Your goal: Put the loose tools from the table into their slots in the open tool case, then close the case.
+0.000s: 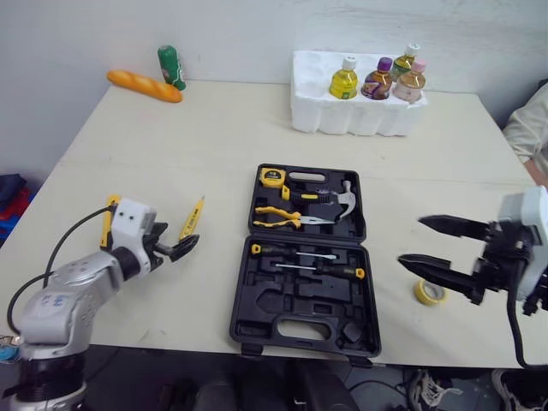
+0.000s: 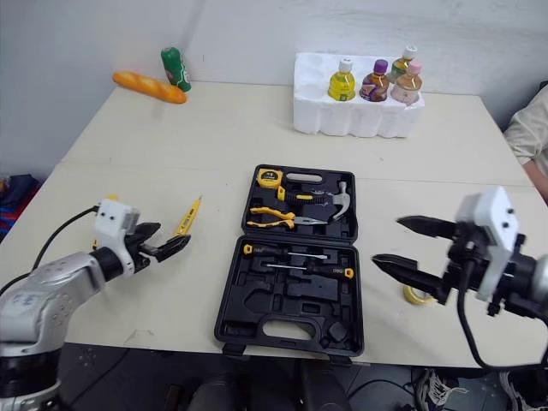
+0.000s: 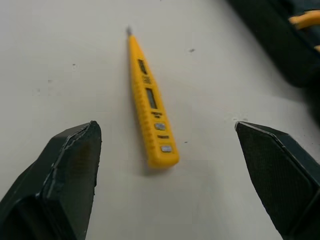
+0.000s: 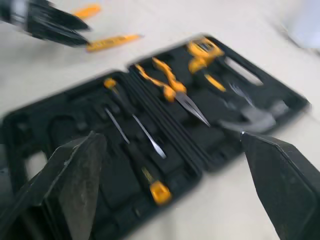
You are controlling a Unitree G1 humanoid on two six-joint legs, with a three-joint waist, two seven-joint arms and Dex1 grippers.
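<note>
The black tool case (image 1: 257, 304) lies open at the table's middle. It holds a yellow tape measure (image 1: 272, 176), a hammer (image 1: 342, 197), pliers (image 1: 287, 218) and two screwdrivers (image 1: 304, 253). A loose yellow tester pen (image 1: 192, 217) lies left of the case. My left gripper (image 1: 181, 247) is open just short of the pen's near end, and the pen (image 3: 150, 102) lies between and beyond its fingers. Another yellow tool (image 1: 109, 218) is partly hidden behind my left wrist. A yellow tape roll (image 1: 429, 292) lies right of the case. My right gripper (image 1: 411, 241) hovers open beside the roll, pointing at the case.
A white foam box (image 1: 342, 116) with several bottles stands at the back. A baguette (image 1: 144, 86) and a green can (image 1: 171, 67) lie at the back left. A person's sleeve (image 1: 531, 128) shows at the right edge.
</note>
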